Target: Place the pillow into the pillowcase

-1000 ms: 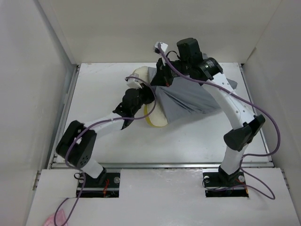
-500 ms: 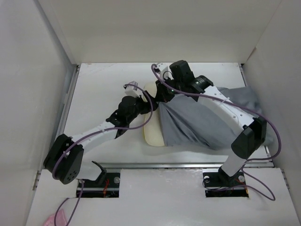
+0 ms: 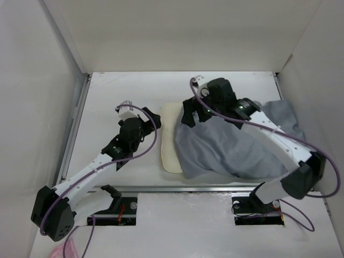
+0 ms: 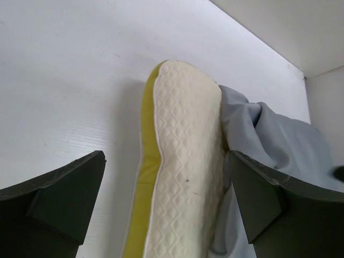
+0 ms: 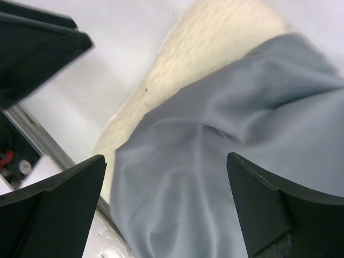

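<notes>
At the end of the left arm (image 3: 97, 167), which stretches diagonally over the tabletop (image 3: 118, 91), the left jaws are spread wide and hold nothing, near the pillow's (image 3: 170, 141) left side. The pillow lies flat mid-tabletop. Only its left strip is bare, its yellow edge showing in the left wrist view. The wrinkled pillowcase (image 3: 236, 153) covers the rest and spreads toward the right edge. The right arm (image 3: 279, 142) arcs over it, with the right jaws spread and empty above its upper-left corner.
</notes>
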`<action>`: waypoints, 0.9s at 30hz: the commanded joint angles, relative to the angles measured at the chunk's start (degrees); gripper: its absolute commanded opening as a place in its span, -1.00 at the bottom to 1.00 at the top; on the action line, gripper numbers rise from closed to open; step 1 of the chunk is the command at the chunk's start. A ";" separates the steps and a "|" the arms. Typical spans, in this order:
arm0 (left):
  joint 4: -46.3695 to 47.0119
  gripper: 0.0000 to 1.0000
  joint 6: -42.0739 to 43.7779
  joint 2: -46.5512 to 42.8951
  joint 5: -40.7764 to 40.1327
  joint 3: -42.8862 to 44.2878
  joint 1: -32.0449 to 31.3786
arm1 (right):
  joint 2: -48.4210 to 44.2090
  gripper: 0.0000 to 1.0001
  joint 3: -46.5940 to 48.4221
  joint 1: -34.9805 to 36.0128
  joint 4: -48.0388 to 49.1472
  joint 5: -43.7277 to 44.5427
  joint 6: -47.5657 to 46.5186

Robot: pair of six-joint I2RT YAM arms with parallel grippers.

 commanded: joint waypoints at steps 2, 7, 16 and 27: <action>1.15 1.00 5.75 2.84 -1.51 6.22 0.22 | -10.15 0.99 -1.55 -2.64 2.29 9.39 6.71; 0.38 1.00 12.25 18.45 3.76 18.08 0.22 | -17.88 0.99 -10.25 -5.10 -3.43 17.57 17.41; -4.11 0.70 19.03 43.18 15.54 39.44 3.47 | -25.45 0.99 -34.40 -6.25 -5.64 13.63 28.86; 1.15 -1.00 15.44 40.41 27.58 21.50 4.88 | -14.51 0.99 -38.76 -7.39 7.70 16.79 29.23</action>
